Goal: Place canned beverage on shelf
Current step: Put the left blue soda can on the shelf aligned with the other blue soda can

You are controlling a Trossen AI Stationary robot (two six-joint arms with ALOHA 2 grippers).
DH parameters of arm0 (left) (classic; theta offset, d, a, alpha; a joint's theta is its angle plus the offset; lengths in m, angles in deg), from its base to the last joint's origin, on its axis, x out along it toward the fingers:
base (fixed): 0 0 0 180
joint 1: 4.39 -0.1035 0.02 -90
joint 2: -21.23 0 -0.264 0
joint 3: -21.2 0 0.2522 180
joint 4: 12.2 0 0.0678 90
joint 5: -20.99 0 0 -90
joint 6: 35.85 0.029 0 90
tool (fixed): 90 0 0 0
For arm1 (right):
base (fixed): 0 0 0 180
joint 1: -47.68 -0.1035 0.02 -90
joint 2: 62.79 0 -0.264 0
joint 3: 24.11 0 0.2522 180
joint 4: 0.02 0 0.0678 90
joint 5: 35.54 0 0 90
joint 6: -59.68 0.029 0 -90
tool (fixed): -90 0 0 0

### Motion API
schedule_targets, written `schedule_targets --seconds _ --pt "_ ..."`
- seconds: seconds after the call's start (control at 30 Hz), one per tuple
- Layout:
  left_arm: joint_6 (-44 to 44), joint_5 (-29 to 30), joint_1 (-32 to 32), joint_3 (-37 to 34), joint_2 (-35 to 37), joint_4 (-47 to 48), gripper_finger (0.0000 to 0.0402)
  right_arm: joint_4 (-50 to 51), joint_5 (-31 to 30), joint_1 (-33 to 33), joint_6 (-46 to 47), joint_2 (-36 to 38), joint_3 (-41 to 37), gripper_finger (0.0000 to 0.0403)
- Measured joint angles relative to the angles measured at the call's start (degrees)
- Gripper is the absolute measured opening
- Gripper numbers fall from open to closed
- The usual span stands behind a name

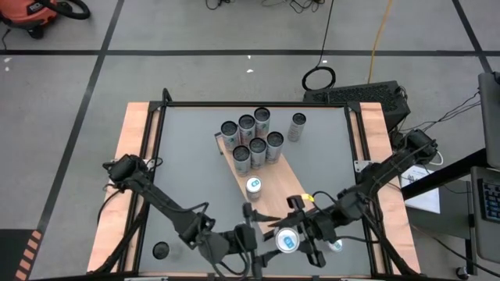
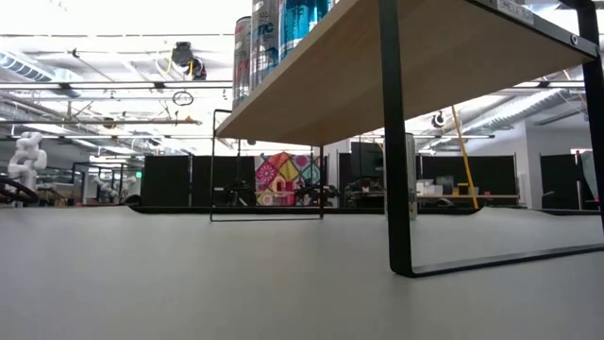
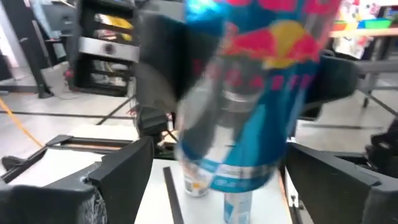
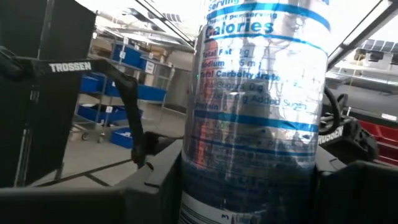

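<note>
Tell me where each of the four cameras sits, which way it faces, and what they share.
High: overhead, facing straight down on table, shelf, both arms.
Low: at tabletop height, facing level under the shelf into the room; no arm visible.
Left wrist: on the left arm, facing the can between its open pincer.
Right wrist: on the right arm, facing the can its right pincer grips.
Shared: both wrist views and the high view show that can.

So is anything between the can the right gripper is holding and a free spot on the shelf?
Yes, the left gripper's open fingers are around it. The right gripper holds the can over the shelf near end. One lone can stands further along the board, and the cluster of cans fills the far end; the near board is bare.
</note>
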Motion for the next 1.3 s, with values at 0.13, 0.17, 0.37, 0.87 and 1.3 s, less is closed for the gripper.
schedule_targets --seconds 0.13,0.17,0.37,0.87,1.3 --pt "0.02 -4.47 -1.16 0.0 -0.42 -0.96 0.0364 1.76 0.14 0.99 1.88 0.01 0.0 0.0164" --pt "0.03 -4.73 -1.53 0.0 -0.53 -0.94 0.0364 2.49 0.18 1.2 2.48 0.01 0.0 0.0164" --pt "-0.15 -4.51 -2.62 -0.04 -1.26 -0.63 0.0354 3.84 -0.09 1.76 3.42 0.01 0.02 0.0164" --pt "0.26 -3.4 -1.97 -0.04 -1.29 -0.5 0.0226 4.29 -0.12 1.74 3.84 0.01 0.02 0.0164" --pt "-4.02 -3.17 -1.1 -0.04 -1.35 2.14 0.0228 7.03 -0.4 1.03 7.77 0.01 0.22 0.0219"
